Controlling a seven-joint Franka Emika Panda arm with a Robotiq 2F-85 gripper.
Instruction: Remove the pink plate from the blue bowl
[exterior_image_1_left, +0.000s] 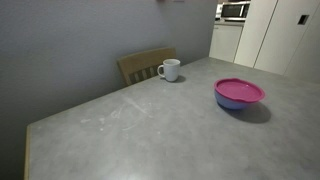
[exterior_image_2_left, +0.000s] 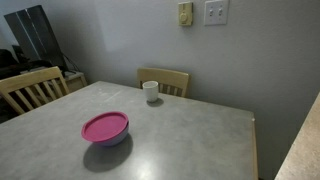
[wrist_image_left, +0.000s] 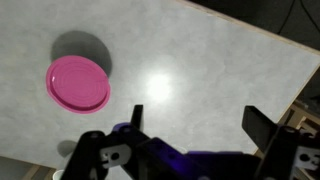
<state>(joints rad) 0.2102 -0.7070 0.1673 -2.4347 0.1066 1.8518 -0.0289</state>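
Observation:
The pink plate (exterior_image_1_left: 239, 90) lies on top of the blue bowl (exterior_image_1_left: 238, 102) on the grey table; both also show in an exterior view, the plate (exterior_image_2_left: 105, 127) over the bowl (exterior_image_2_left: 108, 140). In the wrist view the pink plate (wrist_image_left: 79, 84) is at the left and hides the bowl beneath it. My gripper (wrist_image_left: 198, 115) is open and empty, high above the bare table, to the right of the plate. The gripper does not show in either exterior view.
A white mug (exterior_image_1_left: 170, 69) stands near the table's far edge, also seen in an exterior view (exterior_image_2_left: 151, 91). Wooden chairs (exterior_image_2_left: 164, 80) (exterior_image_2_left: 32, 88) stand at the table's sides. The table edge (wrist_image_left: 290, 95) runs at the right of the wrist view.

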